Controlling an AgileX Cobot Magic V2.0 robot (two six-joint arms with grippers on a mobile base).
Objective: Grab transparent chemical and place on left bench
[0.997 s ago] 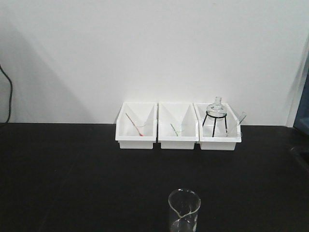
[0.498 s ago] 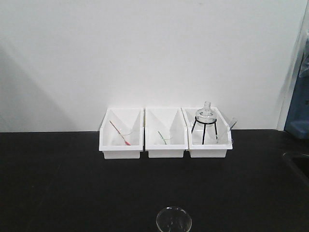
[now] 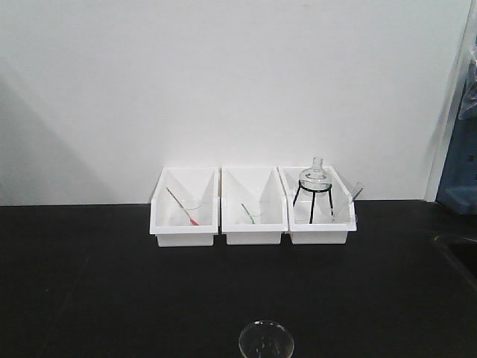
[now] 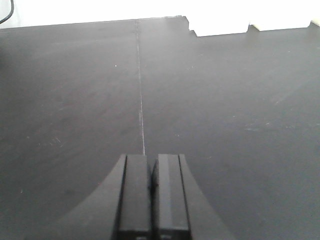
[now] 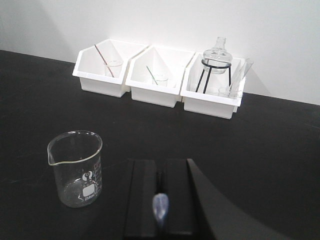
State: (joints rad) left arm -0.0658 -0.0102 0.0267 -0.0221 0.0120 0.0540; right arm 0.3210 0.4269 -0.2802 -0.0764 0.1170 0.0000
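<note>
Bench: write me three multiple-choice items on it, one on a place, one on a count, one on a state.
1. Which bin holds the flask on its tripod?
A. left
B. middle
C. right

2. How many white bins stand on the bench?
A. two
B. three
C. four

3. How is the left end effector?
A. wide open
B. shut, empty
C. shut on a beaker

Key:
1 C: the tripod's legs stand inside the right bin.
2 B: three bins stand in a row.
3 B: its jaws meet with nothing between them.
</note>
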